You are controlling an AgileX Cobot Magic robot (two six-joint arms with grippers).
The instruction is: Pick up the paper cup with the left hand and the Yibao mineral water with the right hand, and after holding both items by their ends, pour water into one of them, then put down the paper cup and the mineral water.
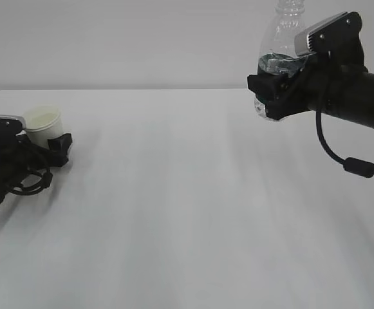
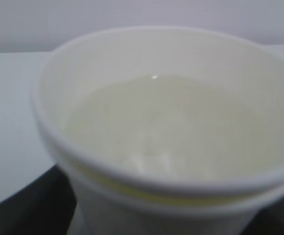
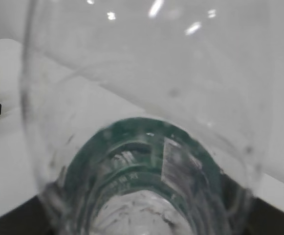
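Right claw pinched the small clear plastic bottle with dark green label band, upright, raised above the white worktop. Left claw flanked the white tapered paper cup resting far left; grip indeterminate.

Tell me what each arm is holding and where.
The right gripper grips the clear plastic bottle by its lower body, lifted. The small white paper cup sits between the left gripper's jaws; grip unclear.

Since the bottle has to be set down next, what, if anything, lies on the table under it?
Nothing visible does. The Yibao mineral water hangs above bare table in the right hand; the paper cup, at the left hand, stands far off.
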